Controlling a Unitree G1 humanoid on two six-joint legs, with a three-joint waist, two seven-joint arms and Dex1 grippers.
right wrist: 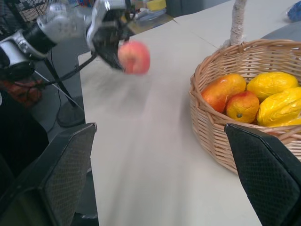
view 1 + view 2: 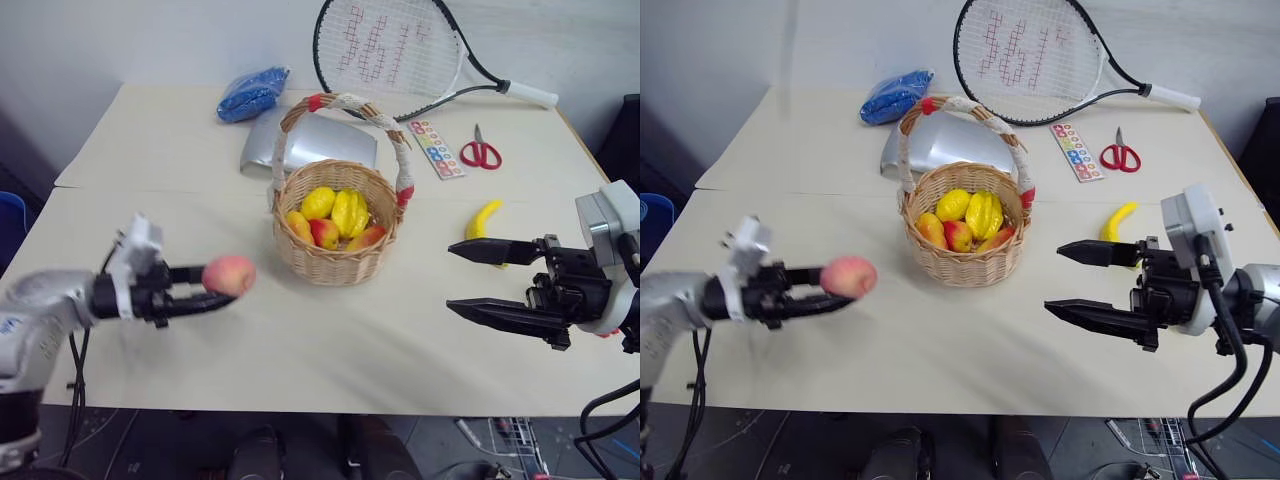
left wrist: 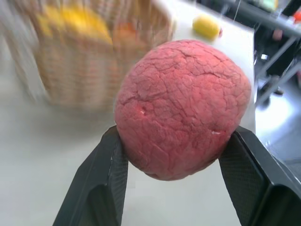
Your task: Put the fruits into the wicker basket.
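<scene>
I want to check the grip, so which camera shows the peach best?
The left wrist view: the peach sits large between the left gripper fingers, clamped on both sides. Both eye views show it small, left of the wicker basket; the right wrist view shows it blurred.

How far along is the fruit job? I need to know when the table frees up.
Done: several yellow and red-orange fruits already lie in the wicker basket. In hand: the left gripper is shut on a peach, held above the table beside the basket. Left: the banana and at least one more yellow fruit on the table, near the open right gripper.
</scene>
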